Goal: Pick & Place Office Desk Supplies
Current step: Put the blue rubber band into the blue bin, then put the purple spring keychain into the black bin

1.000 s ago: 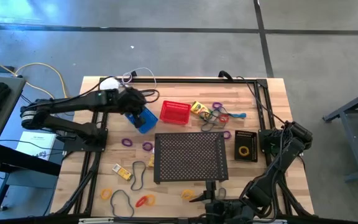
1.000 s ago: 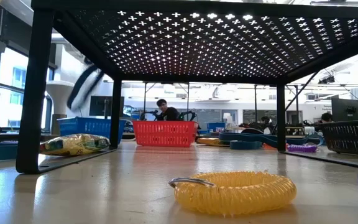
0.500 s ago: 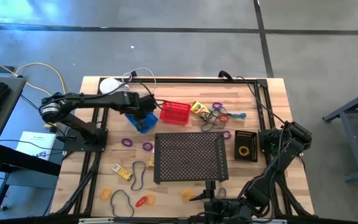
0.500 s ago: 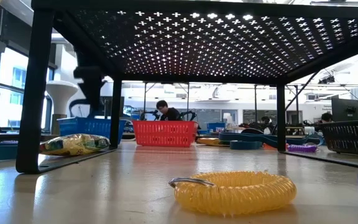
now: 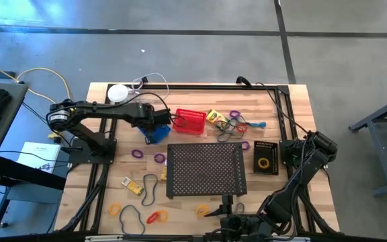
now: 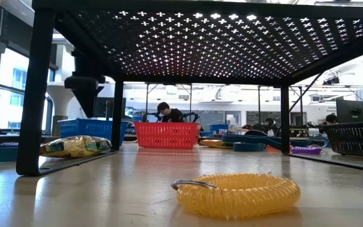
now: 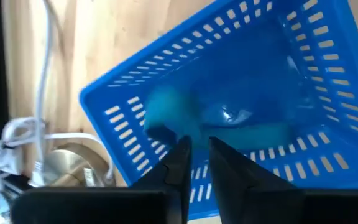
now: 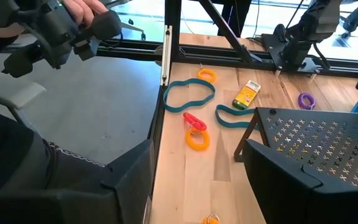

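Left claw (image 7: 194, 155) now lower, directly over blue basket (image 5: 156, 132).

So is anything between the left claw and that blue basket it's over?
Nothing visible: the left claw hangs directly above the blue slotted plastic basket, looking straight into its open top, with a teal band inside.

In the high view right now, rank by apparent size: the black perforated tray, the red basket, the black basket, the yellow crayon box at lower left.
1. black perforated tray
2. black basket
3. red basket, only slightly smaller than the black one
4. yellow crayon box
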